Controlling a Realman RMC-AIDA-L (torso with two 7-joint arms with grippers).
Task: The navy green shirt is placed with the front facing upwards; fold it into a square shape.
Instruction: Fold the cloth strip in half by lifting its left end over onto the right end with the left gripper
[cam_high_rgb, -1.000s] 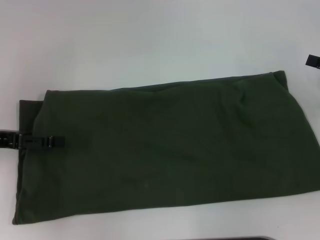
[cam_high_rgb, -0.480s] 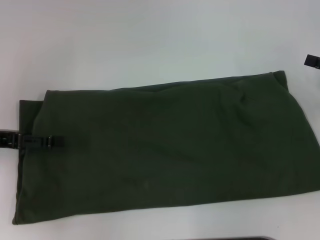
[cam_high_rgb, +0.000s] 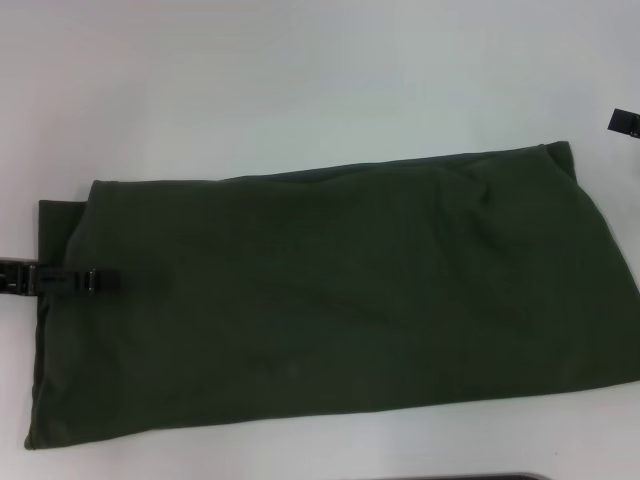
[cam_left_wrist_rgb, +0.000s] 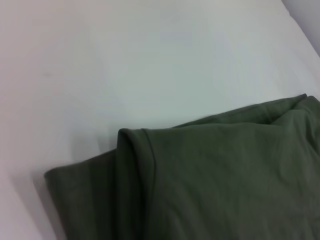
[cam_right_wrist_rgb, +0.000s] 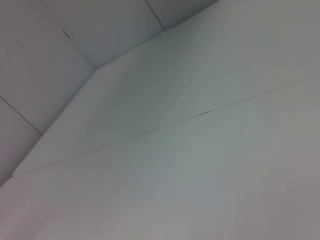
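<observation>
The left gripper (cam_high_rgb: 105, 282) has slid slightly outward along the shirt (cam_high_rgb: 340, 290), which lies unmoved as a long rectangle. Its jaws are open, not pinching the edge; one crosswise fold likely remains.

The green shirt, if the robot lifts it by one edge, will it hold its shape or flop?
Probably flop: the dark green shirt lies limp in soft folded layers, with rounded creases in the left wrist view. It looks light, so it would likely drape and partly unfold. Pushed across the smooth white table, it may bunch rather than slide.
</observation>
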